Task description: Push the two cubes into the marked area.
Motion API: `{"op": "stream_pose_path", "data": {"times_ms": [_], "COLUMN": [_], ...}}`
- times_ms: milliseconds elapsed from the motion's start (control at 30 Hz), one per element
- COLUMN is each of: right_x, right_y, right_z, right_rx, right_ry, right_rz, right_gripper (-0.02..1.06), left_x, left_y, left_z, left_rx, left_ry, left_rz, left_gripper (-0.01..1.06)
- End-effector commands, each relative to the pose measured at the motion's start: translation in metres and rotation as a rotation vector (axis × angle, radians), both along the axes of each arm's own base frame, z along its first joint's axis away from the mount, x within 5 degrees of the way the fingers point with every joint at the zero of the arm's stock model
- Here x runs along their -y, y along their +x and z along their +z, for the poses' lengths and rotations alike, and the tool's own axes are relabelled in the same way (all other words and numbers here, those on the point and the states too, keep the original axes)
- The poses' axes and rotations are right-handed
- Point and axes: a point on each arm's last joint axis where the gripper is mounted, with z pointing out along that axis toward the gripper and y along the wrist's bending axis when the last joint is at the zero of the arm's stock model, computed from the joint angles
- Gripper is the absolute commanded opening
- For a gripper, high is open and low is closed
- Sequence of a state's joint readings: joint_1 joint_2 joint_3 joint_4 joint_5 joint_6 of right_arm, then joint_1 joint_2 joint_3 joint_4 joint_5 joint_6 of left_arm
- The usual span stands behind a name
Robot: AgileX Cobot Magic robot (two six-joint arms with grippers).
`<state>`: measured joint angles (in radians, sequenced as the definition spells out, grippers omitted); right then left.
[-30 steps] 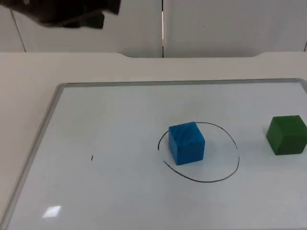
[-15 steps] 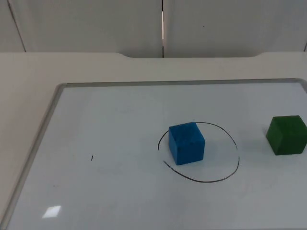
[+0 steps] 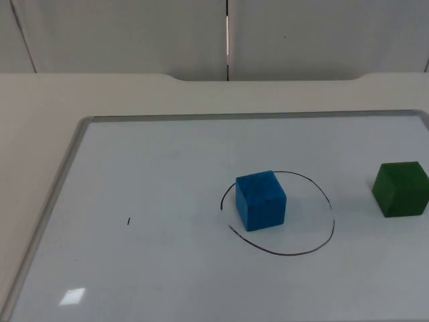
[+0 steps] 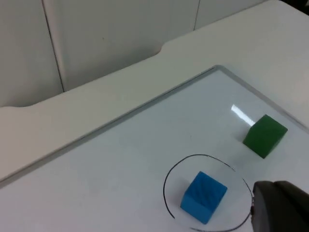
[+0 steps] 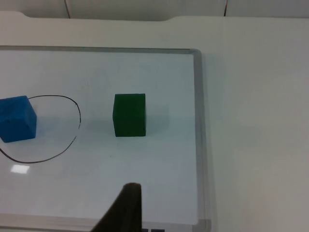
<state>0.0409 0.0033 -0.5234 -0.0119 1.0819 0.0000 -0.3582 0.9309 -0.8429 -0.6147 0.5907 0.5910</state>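
A: Start at the left. What is on the whiteboard (image 3: 167,174)?

B: A small black pen tick (image 3: 129,221) at about nine o'clock on the board, well apart from everything else. Moving right, the blue cube (image 3: 261,200) sits upright inside the drawn outline (image 3: 315,245), at roughly nine o'clock within it, close to the line on that side. The outline is an open black loop, not fully joined near the cube.

A: And further right?

B: The green cube (image 3: 401,188) stands at three o'clock from the outline, outside it and clearly apart from the line, near the board's right frame.

A: The left gripper?

B: A black fingertip (image 4: 280,205) shows in the left wrist view, raised above the board near the outline's edge, with the blue cube (image 4: 203,196) and green cube (image 4: 265,136) beyond it. It is shut; it holds nothing visible.

A: The right gripper?

B: One dark fingertip (image 5: 126,208) in the right wrist view, over the board, with the green cube (image 5: 129,115) ahead at twelve o'clock and apart from it. Its opening cannot be judged.
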Motion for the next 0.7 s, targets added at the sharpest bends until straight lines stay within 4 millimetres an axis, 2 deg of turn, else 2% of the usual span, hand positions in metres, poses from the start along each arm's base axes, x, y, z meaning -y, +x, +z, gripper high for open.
{"op": "stream_pose_path", "data": {"times_ms": [0, 200, 367, 667], "right_x": [0.001, 0.001, 0.001, 0.001], "right_y": [0.001, 0.001, 0.001, 0.001], "right_z": [-0.002, -0.002, -0.002, -0.002], "right_rx": [-0.002, -0.002, -0.002, -0.002], "right_ry": [0.0, 0.0, 0.002, 0.002], "right_rz": [-0.003, -0.003, -0.007, -0.007], "right_gripper": [1.05, 1.05, 1.05, 1.05], "left_x": [-0.006, -0.013, -0.023, -0.039], "left_y": [-0.014, -0.032, -0.049, -0.082], "left_z": [-0.008, -0.01, -0.001, 0.001], "left_rx": [-0.003, 0.005, 0.044, 0.05], "left_ry": [-0.009, -0.012, -0.035, 0.019], "left_rz": [0.013, 0.016, 0.061, 0.078], "left_gripper": [0.0, 0.0, 0.0, 0.0]}}
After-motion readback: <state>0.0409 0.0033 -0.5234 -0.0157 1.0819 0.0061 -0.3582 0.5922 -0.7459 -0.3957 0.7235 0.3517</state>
